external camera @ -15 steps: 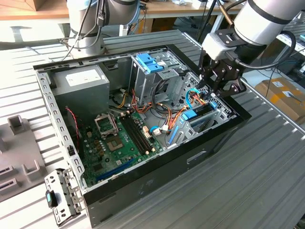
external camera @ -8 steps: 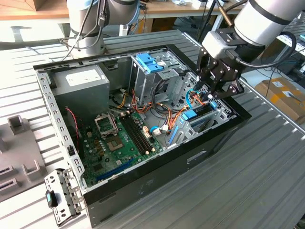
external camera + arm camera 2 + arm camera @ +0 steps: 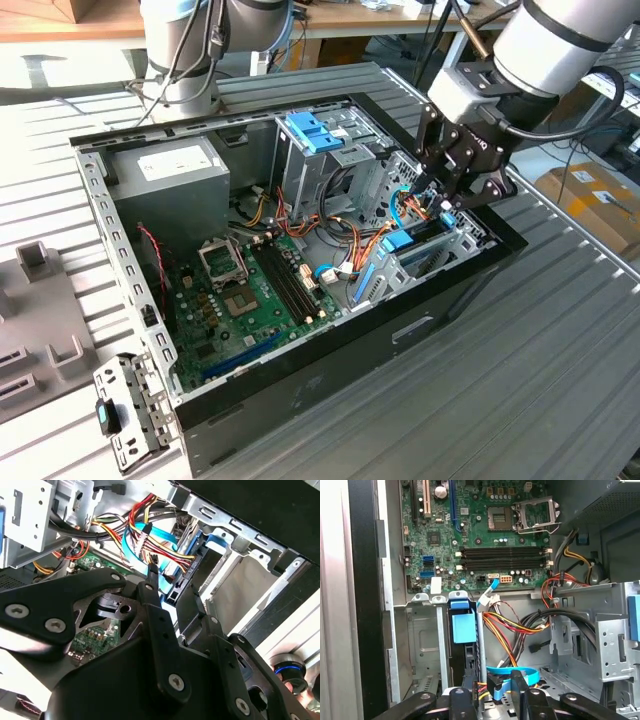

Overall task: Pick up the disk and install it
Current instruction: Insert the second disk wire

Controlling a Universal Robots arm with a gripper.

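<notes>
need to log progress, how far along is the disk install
Mostly done, it seems: the disk stands on edge in a bay of the computer case. The gripper hovers just above it, by the coloured cables. Whether the disk is fully seated or cabled, I cannot tell.

gripper over the drive bay
black gripper (image 3: 172, 591) fingers hover by the blue-railed disk (image 3: 186, 572) beside bundled coloured cables (image 3: 150, 525).

Green mobo (image 3: 240, 290), blue disk rails (image 3: 464, 627), black pincer (image 3: 447, 190).
</notes>
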